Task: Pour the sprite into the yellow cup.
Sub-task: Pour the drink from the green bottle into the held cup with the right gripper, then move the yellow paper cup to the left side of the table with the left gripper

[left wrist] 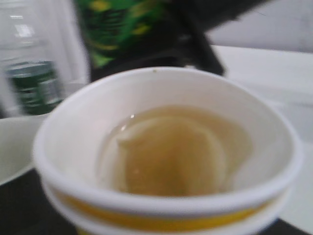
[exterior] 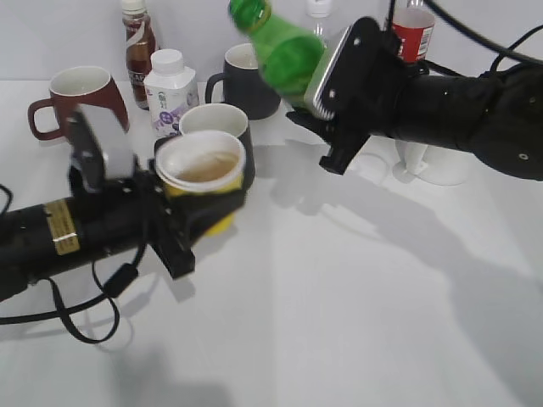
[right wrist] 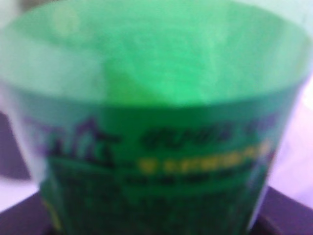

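Currently, your right gripper (exterior: 318, 110) is clamped on the sprite (exterior: 284, 47), holding it by the body with the neck tipped up and to the left, well above the table (exterior: 356, 297). The tilt points the mouth end up and to the left, not at the yellow cup (exterior: 202, 174), and the bottle sits up and to the right of the cup, not over its opening; judge this as a bottle angled for pouring rather than delivering liquid, since no stream is visible.

Your left gripper (exterior: 182, 216) is closed around the yellow cup and holds it raised off the table, opening upward, beside the dark mug (exterior: 216, 123) behind it. Holding the cup in the air likely lets you bring the rim to the bottle instead of moving the bottle alone.

Note what each camera adds. The exterior view gives the spacing between bottle and cup, plus the surrounding red mug (exterior: 76, 97) and small white bottle (exterior: 170, 89). The left wrist view shows the cup interior (left wrist: 168, 152) closest: a shallow layer of pale brownish liquid covers the bottom, and the green label (left wrist: 120, 27) appears beyond the far rim. The right wrist view shows mostly the blurred green bottle (right wrist: 161, 166) filling the frame; the fingertips show in the bottom corners.
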Motion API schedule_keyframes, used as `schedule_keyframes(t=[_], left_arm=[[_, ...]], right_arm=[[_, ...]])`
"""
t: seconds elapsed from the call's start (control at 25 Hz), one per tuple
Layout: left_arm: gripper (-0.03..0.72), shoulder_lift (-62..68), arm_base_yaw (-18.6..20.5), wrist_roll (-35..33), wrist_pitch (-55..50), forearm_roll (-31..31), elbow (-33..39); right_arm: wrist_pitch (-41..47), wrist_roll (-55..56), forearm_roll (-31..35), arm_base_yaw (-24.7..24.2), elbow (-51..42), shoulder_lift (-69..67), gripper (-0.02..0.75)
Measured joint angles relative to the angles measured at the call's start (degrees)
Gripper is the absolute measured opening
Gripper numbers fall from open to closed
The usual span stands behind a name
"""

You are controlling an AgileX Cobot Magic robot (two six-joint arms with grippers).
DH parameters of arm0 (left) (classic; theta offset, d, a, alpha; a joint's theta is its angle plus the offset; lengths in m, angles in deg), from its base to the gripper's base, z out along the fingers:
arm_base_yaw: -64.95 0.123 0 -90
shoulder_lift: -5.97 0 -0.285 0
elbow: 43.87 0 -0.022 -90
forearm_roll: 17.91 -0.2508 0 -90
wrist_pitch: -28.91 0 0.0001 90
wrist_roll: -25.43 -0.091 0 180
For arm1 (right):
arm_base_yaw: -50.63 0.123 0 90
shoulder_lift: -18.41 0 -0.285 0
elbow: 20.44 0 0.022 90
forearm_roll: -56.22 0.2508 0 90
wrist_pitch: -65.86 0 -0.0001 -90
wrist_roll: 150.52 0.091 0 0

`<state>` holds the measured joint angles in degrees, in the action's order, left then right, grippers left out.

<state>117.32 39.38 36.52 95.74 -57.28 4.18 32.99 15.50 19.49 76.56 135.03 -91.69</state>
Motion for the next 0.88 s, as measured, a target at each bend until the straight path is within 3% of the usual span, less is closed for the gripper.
schedule_keyframes(t=[0.2,0.48,0.68,0.88], left_arm=[[0.321,-3.5,1.5,-0.1,0.1,9.1,3.6],[0.321,-4.8,9.2,-0.1,0.1,12.2,6.0],[0.321,-4.8,14.3,-2.8,-0.1,12.8,6.2],[0.321,-4.7,15.6,-6.0,-2.3,16.7,6.2]], right_arm=[[0.0,8.4,5.9,0.0,0.0,0.0,0.427],[0.0,11.1,16.9,0.0,0.0,0.0,0.427],[-1.0,16.9,18.9,0.0,0.0,-0.4,0.427],[-3.0,19.6,19.1,0.0,0.0,-3.1,0.427]])
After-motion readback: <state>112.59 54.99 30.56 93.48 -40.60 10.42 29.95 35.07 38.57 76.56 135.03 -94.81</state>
